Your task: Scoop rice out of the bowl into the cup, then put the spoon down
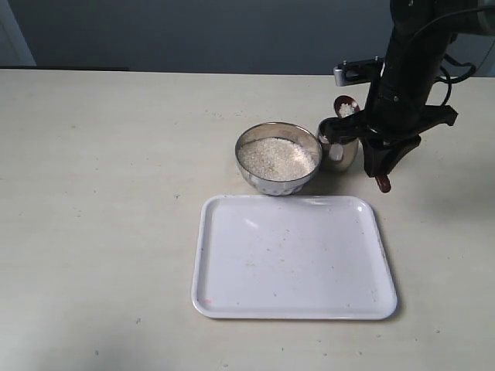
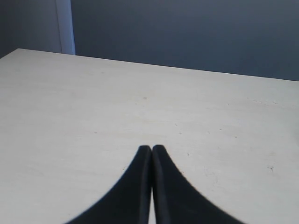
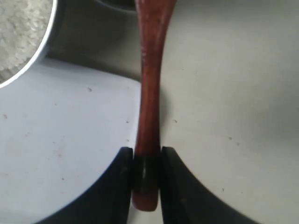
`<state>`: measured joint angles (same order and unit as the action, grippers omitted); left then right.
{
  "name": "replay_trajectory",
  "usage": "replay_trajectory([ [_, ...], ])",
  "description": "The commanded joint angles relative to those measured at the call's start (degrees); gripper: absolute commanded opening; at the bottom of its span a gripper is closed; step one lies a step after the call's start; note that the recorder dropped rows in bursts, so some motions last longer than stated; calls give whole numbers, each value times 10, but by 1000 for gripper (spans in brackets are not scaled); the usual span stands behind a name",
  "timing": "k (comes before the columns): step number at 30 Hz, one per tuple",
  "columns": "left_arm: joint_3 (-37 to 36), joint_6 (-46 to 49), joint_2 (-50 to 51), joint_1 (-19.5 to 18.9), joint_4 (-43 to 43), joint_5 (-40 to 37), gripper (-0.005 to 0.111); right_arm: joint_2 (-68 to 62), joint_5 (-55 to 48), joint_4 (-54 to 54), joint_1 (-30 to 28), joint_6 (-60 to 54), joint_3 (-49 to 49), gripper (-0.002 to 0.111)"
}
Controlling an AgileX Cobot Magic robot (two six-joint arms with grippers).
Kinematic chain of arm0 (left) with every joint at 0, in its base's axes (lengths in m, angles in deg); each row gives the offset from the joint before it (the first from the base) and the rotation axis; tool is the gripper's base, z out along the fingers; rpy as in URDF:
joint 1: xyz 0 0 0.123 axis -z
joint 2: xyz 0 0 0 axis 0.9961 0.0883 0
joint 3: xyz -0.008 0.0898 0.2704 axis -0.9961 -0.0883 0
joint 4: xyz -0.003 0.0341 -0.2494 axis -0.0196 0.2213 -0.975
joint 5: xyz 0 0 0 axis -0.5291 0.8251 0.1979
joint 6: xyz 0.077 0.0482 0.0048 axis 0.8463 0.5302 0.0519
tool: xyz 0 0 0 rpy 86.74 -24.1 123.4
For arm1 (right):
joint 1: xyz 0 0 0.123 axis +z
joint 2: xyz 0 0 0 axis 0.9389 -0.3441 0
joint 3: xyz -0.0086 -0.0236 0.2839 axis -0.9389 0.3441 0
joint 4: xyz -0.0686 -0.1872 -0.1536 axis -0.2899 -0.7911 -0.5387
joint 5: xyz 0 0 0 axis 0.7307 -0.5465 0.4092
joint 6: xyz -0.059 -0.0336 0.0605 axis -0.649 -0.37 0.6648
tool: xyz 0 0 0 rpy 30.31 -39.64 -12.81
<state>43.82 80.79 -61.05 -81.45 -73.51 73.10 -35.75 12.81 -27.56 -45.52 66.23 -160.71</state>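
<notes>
Left gripper (image 2: pixel 152 156) is sitting with its fingers pressed together, holding nothing, only bare worktop (image 2: pixel 93 107) under it. It is not showing in the exterior view, so it is likely parked well apart from the task things.

Going rightward in the exterior view:
- White tray (image 1: pixel 294 263) is lying nearest the camera.
- Bowl (image 1: pixel 263 184) is standing just beyond the tray's far edge, with rice (image 1: pixel 277 157) filling most of it.
- Cup (image 1: pixel 340 154) is standing just beside the bowl on its right. Cannot tell whether they are touching.
- Right gripper (image 1: pixel 383 162) is hanging just right of the cup, pinching the spoon (image 1: pixel 345 104) low on the handle.

Key relation: the spoon's long axis is running from the right gripper up and away to the left. The head is riding above the cup's far rim with a few white grains on it. So the cup is lying along the handle's line, below the head. The right arm is the only one near.

Judging this as the tipping step. The next move is probably a wrist roll to drop the grains in. Risk: the exterior view is not showing whether the head is centred over the mouth or hanging behind it, so grains could be spilling onto the worktop.

View differences:
- Right wrist view is showing the grip plainly. The fingers (image 3: pixel 120 177) are clamping the handle close to its end, with a short stub poking out behind. The handle is running straight out past the tray corner and the bowl rim. The head is cut off at the frame edge, so the load is unseen there.
- Exterior view is showing the head and grains, but the arm is partly hiding the pinch.
</notes>
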Motion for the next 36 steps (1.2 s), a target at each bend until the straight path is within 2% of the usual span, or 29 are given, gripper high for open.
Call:
replay_trajectory([
  [1, 2, -4, 0, 1, 1, 8, 1, 0, 2, -11, -3, 1, 2, -1],
  [26, 2, -4, 0, 1, 1, 8, 1, -5, 2, -34, -2, 11, 2, -1],
  [36, 2, -4, 0, 1, 1, 8, 1, -27, 2, -102, 37, 32, 2, -1],
])
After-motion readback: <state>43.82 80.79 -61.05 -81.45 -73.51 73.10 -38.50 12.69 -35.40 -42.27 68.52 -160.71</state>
